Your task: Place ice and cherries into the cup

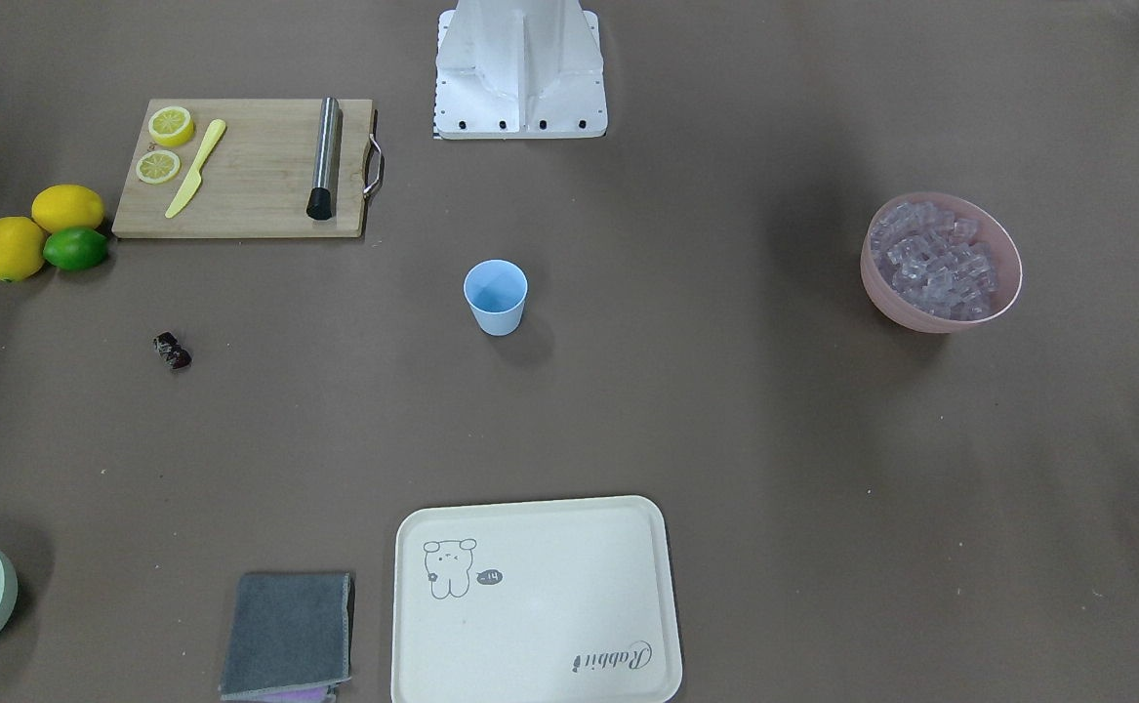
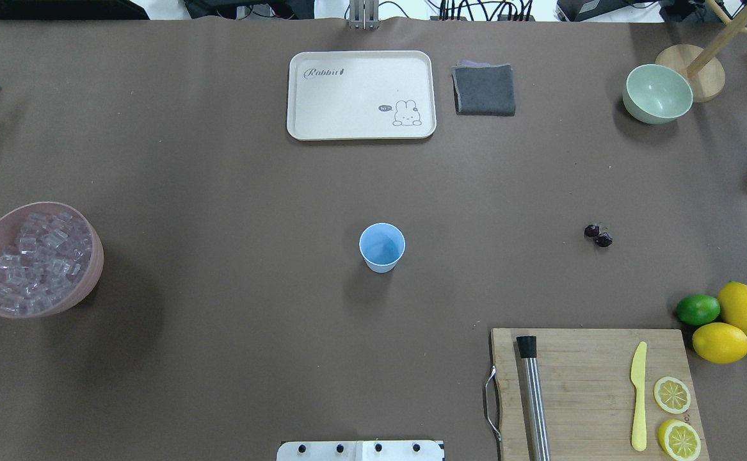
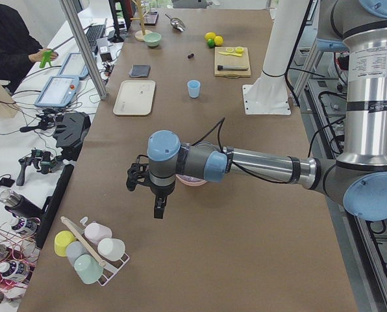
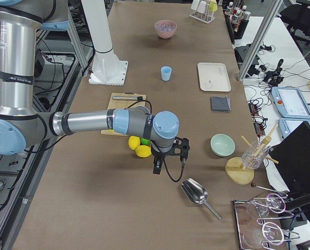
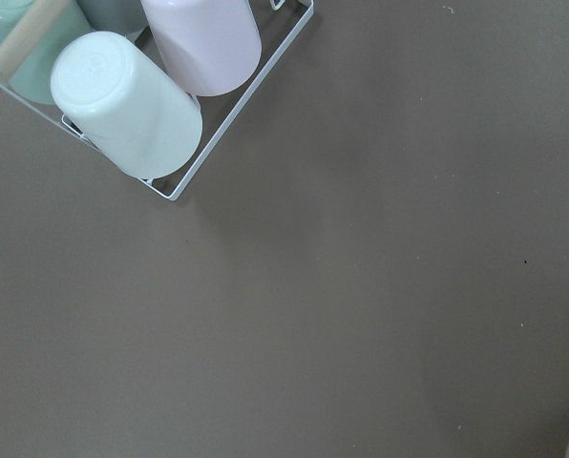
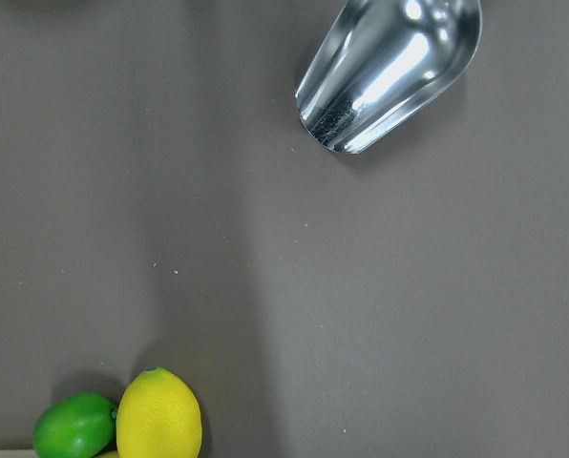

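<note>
**Both arms parked at the table's ends, each with its own target lying inward**

The long brown table (image 2: 219, 192) has the blue cup (image 2: 382, 248) upright at its middle, and it looks empty. Nothing of the task is done yet.

The left arm (image 3: 265, 166) reaches out over the table's left end. The left gripper (image 3: 158, 207) hangs pointing down, near a rack of cups (image 3: 93, 250). It shows only from the side, so I cannot tell whether its fingers are spread or pressed together.

The pink bowl (image 2: 95, 275), heaped with ice (image 2: 37, 256), sits just inward of that wrist, between the left gripper and the cup. By my reckoning the left arm is the nearer one for the ice.

The right arm (image 4: 87, 122) mirrors it at the other end. The right gripper (image 4: 156, 166) hangs past the lemons (image 2: 741, 307), near a metal scoop (image 4: 195, 192). Its fingers' state I cannot tell either.

The cherries (image 2: 598, 235) lie on the robot's right half, well apart from everything, with the pair's long axis slanting across the table. They sit inward from the right gripper, toward the cup, so that arm has the shorter reach.
</note>
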